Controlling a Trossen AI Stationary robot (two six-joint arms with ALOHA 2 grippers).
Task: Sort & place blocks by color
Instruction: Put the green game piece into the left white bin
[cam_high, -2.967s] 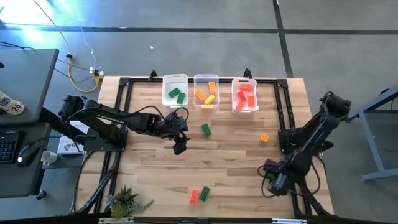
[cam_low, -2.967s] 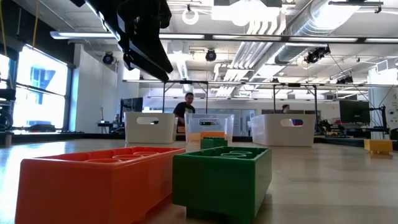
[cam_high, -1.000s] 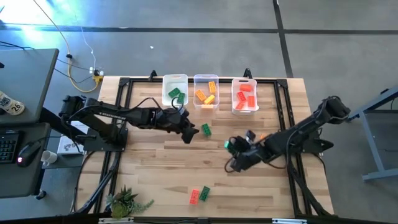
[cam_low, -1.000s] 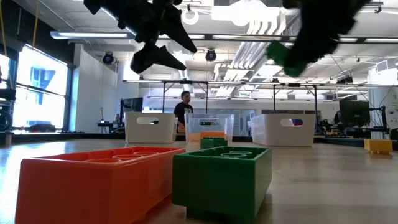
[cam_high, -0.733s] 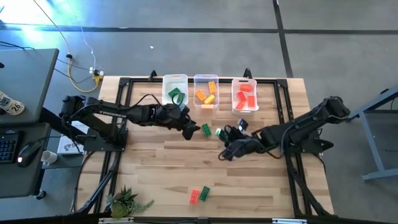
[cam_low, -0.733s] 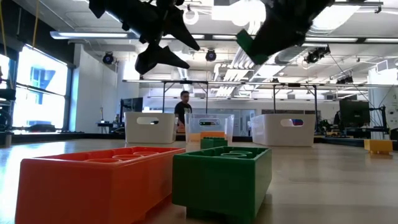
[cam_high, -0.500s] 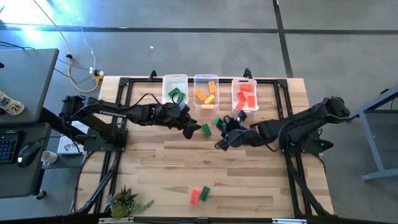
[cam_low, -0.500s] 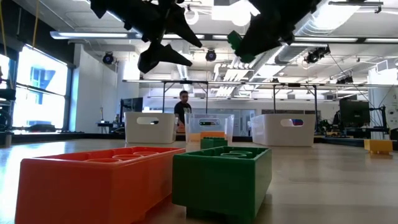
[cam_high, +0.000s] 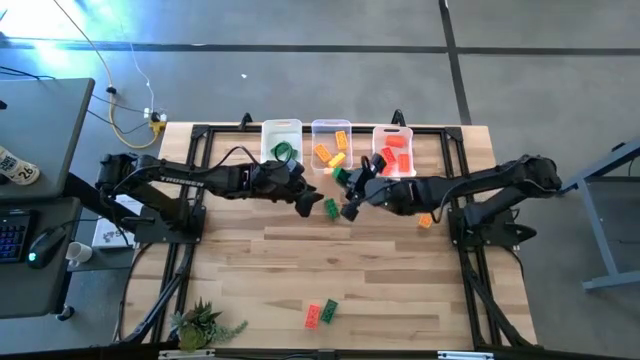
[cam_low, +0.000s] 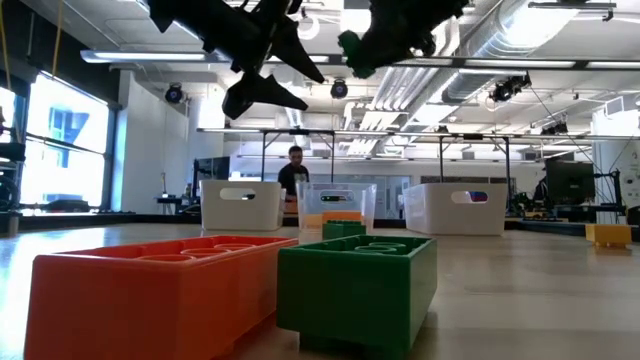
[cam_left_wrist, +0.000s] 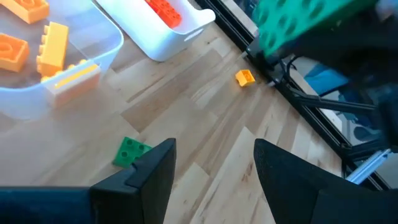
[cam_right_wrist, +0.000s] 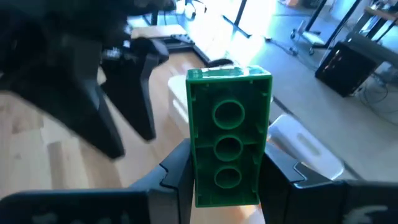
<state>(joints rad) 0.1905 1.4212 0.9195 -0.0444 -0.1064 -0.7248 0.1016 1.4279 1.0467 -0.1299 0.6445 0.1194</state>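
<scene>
Right end effector (cam_right_wrist: 227, 171) pinches a glossy studded green block (cam_right_wrist: 228, 146); left end effector (cam_left_wrist: 211, 168) spread, seemingly empty

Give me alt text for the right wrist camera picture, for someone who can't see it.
The right gripper holds a green block upright between its two dark fingers, hollow underside toward the camera. Beyond it, blurred, are the left gripper with fingers apart, the wooden table and white bins.
</scene>
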